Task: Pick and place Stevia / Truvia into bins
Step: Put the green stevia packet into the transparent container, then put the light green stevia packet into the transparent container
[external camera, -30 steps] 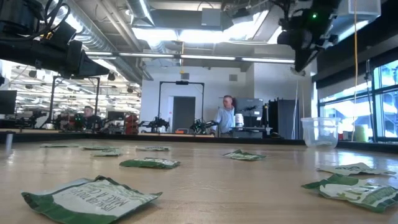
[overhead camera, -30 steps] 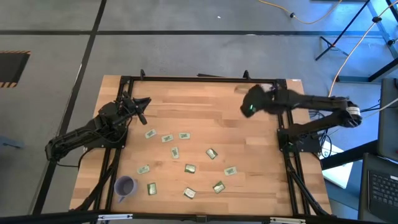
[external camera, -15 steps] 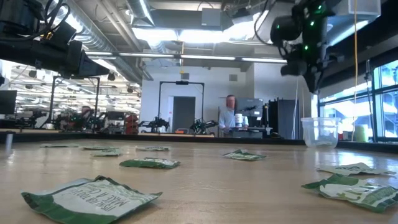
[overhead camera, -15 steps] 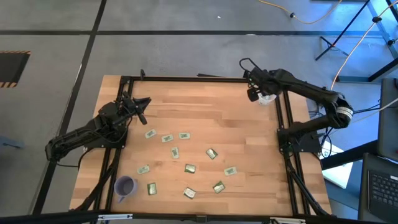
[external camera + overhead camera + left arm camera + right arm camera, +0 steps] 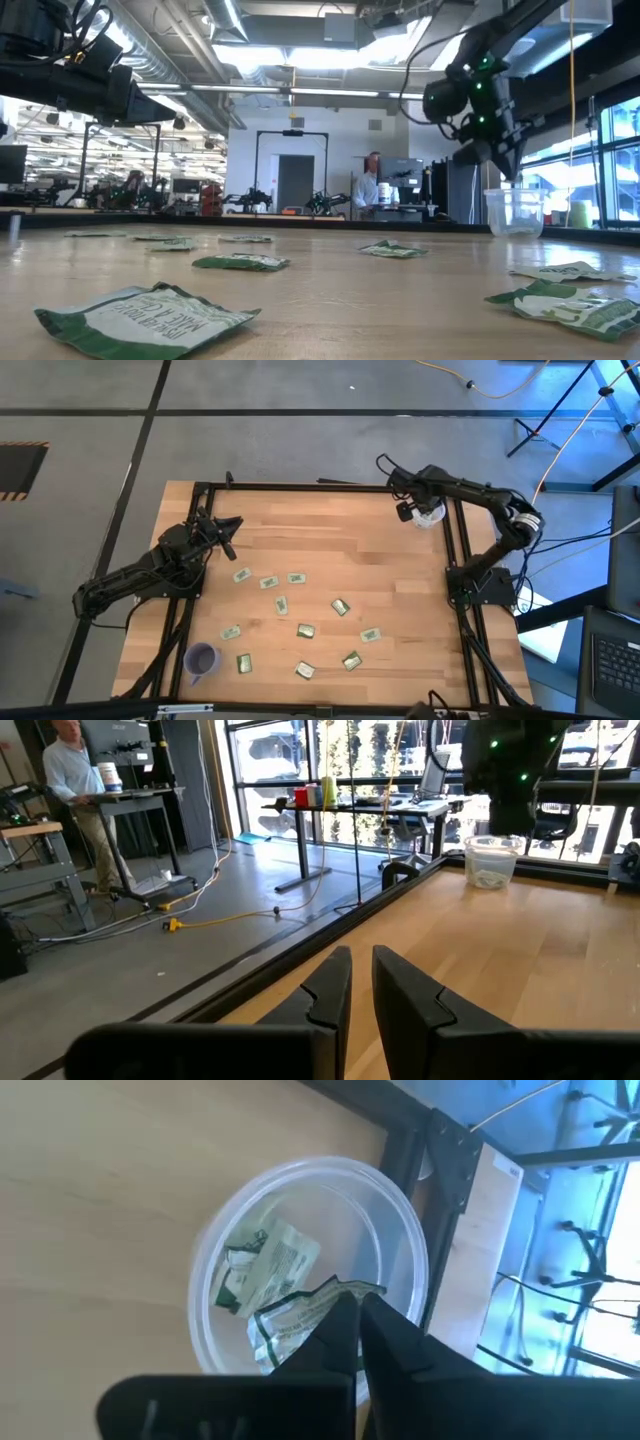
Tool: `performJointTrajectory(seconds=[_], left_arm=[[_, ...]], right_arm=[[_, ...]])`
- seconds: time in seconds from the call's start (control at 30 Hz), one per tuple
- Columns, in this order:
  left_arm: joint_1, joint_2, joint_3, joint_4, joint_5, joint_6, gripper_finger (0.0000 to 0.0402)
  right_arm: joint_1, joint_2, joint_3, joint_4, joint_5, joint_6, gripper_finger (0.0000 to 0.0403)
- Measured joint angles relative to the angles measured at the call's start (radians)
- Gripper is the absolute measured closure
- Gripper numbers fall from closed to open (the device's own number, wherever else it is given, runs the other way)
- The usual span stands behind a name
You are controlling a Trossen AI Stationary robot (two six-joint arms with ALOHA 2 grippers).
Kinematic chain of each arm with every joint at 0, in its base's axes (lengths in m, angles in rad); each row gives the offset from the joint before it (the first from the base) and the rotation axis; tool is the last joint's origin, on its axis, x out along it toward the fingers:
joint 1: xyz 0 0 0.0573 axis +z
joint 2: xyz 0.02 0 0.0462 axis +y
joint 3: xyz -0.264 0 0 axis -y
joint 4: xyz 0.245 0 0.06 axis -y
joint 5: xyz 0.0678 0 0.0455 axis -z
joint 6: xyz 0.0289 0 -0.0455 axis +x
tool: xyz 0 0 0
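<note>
right end effector (image 5: 352, 1318) hangs over the clear cup (image 5: 398, 1240) at the tabletop's far right corner, clenched on a sachet (image 5: 290, 1316); left end effector (image 5: 360, 982) nearly clenched, empty.

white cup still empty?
No. In the right wrist view a sachet already lies inside the translucent cup, and the right pincer holds another over it.
</note>
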Motion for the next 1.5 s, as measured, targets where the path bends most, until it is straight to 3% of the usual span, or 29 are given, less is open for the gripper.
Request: performJointTrajectory(seconds=[0.47,0.93,1.1,1.3,1.5], left_arm=[[0.0,0.0,0.0,0.0,0.0,0.0,0.0361],[0.0,0.0,0.0,0.0,0.0,0.0,0.0361],[0.0,0.0,0.0,0.0,0.0,0.0,0.0361],[0.0,0.0,0.0,0.0,0.0,0.0,0.0361],[0.0,0.0,0.0,0.0,0.0,0.0,0.0361]], right_arm=[[-0.006,0.044,0.0,0.019,0.006,-0.026,0.0389],[0.011,-0.006,0.034,-0.017,0.005,-0.059,0.033],[0.128,-0.106,0.061,0.001,-0.021,-0.127,0.0329],[0.344,-0.191,0.061,0.094,-0.205,-0.188,0.0329],[0.567,-0.194,0.035,0.338,-0.355,-0.353,0.0329]])
